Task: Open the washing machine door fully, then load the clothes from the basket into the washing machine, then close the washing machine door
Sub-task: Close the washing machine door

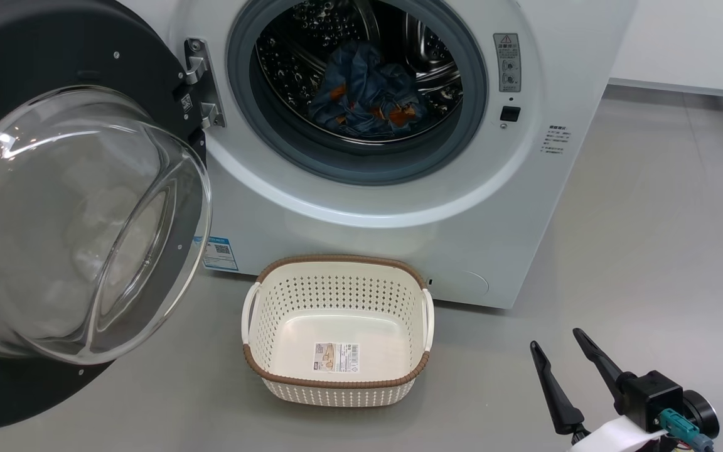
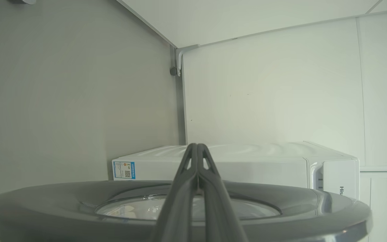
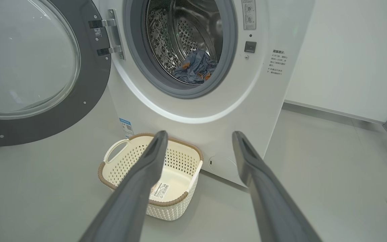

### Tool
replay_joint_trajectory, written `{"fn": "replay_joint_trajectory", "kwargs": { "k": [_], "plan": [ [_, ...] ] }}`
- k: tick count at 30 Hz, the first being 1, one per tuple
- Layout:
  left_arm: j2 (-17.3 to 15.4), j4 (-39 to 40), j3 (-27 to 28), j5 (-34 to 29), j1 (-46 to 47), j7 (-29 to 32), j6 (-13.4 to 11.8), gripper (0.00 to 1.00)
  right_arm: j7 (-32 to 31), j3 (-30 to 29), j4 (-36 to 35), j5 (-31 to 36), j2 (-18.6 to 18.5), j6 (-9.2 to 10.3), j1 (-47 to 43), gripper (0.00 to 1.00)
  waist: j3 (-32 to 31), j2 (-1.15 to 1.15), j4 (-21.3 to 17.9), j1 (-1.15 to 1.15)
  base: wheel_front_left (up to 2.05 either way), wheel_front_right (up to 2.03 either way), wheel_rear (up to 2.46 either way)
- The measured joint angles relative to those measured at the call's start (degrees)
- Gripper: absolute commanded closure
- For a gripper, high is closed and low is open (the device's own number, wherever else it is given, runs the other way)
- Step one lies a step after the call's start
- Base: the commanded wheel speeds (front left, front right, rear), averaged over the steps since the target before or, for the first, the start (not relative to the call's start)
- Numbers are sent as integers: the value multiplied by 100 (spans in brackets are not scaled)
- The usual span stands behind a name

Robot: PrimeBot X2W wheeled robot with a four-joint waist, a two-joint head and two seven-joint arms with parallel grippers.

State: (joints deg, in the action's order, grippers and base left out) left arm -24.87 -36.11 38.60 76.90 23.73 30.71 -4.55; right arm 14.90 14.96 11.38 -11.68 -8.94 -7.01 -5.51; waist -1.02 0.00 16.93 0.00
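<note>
Washing machine door (image 1: 79,220): is standing swung wide, left of the washing machine (image 1: 399,238).
Clothes (image 1: 364,94): are lying bunched inside the drum (image 1: 424,44).
Basket (image 1: 336,258): is sitting unloaded on the floor (image 1: 619,220), just before the machine.
Left gripper (image 2: 197,148): is pointing across the door's outer face with its fingers pressed together; contact is unclear.
Right gripper (image 1: 556,339): is hanging spread, holding nothing.
Step in hand, as judged: closing. Best pushing at the rim far from the hinge (image 1: 201,81), sweeping evenly until home.
</note>
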Motion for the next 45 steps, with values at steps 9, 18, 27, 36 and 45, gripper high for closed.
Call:
{"fn": "replay_joint_trajectory", "kwargs": {
  "k": [9,18,27,36,45],
  "plan": [
    [99,-45,-167,-13,-86,160,151,100,0,120,7,0,4,0,-1,0,-62,0,151,0,0,0,0],
    [290,-13,-321,37,-99,454,410,100,0,190,16,-33,-7,0,-62,0,-88,0,278,0,0,0,0],
    [391,76,-432,62,-194,738,554,100,0,199,18,-35,-7,0,-65,0,-116,0,296,0,0,0,0],
    [471,321,-532,157,-370,1017,592,100,0,73,3,-35,29,0,-68,0,-23,0,316,0,0,0,0],
    [701,639,-537,372,-497,1209,613,100,-1,41,1,-35,165,0,-68,0,-17,0,333,0,0,0,0]
  ]
}}
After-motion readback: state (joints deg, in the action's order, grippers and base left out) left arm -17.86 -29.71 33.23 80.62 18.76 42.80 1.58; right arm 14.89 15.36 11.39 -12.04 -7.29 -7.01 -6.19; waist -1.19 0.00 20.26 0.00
